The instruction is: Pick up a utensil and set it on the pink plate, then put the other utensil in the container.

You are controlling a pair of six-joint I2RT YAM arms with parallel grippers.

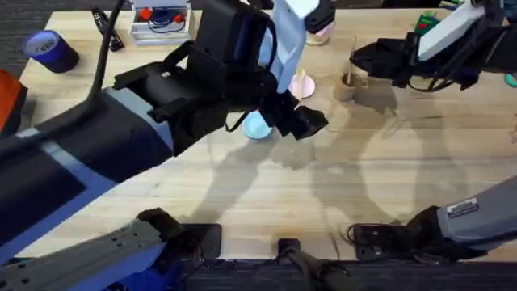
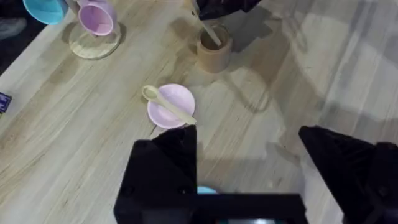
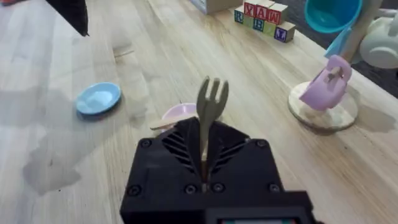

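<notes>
The fork [image 3: 210, 106] is pinched upright in the right gripper [image 3: 204, 163], over the container [image 2: 213, 52]. The left gripper [image 2: 249, 155] is spread wide, near the pink plate [image 2: 171, 107] bearing the spoon [image 2: 166, 104]. Letter blocks [image 3: 261, 17] read "XAW".

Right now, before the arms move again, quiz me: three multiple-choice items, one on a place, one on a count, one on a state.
1. The spoon lies: A in the cup; B on the pink plate; C on the bare table.
2. Plates in view: A one; B two; C three.
3. The fork is: A flat on the table; B held tines-up in the right hand; C on a plate.
Answers: 1 B, it rests across the pink plate; 2 B, one pink and one blue plate; 3 B, the hand's fingers clamp its handle.
</notes>
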